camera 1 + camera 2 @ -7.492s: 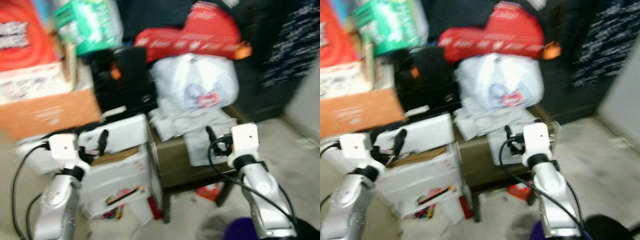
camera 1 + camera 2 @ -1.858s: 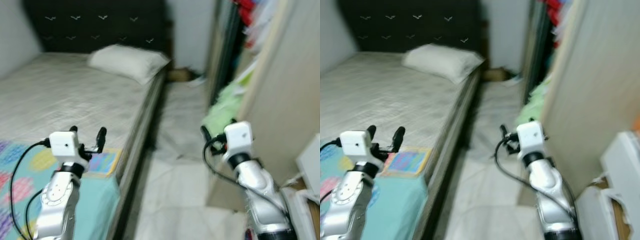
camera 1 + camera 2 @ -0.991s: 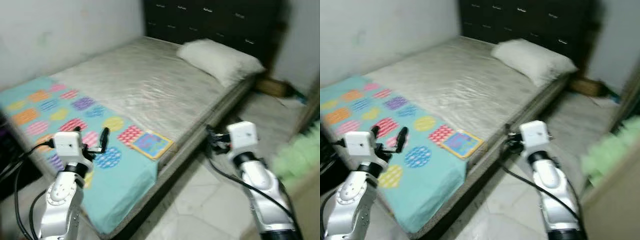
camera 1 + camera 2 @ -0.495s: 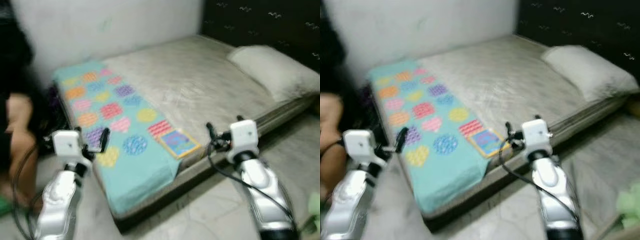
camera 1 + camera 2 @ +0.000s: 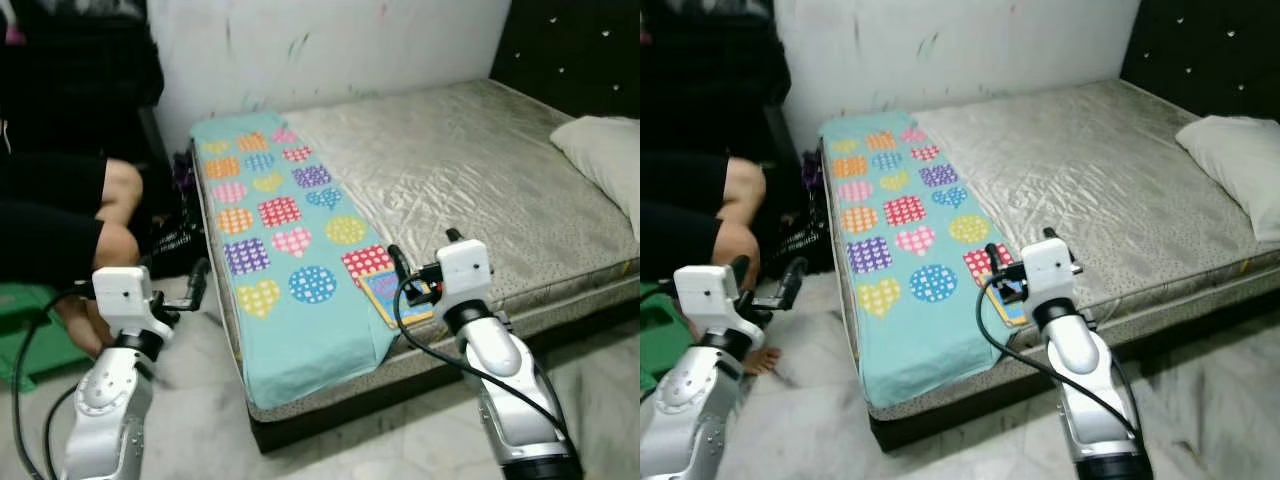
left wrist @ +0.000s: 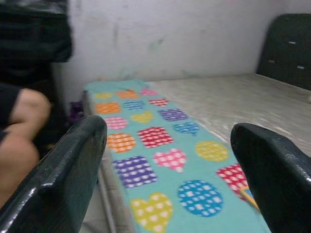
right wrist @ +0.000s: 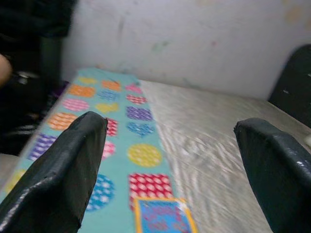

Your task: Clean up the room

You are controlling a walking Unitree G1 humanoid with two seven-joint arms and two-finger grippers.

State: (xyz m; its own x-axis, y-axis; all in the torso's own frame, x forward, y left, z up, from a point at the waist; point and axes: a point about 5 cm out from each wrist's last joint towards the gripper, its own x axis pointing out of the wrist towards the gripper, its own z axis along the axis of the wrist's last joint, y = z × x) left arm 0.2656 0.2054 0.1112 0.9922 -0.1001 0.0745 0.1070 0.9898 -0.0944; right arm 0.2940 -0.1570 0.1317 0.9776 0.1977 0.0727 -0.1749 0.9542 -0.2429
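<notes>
Ahead now, the blanket (image 5: 290,270) sits nearer, left gripper (image 6: 170,160) and right gripper (image 7: 175,165) both spread.

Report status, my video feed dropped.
Both grippers, left and right, open, empty. Patterned blanket on bed ahead. Person's legs near left.

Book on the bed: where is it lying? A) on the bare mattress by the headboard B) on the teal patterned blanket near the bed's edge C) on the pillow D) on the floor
B: the book lies flat on the teal blanket near the bed's edge, just ahead of the right gripper, far from the pillow.
</notes>
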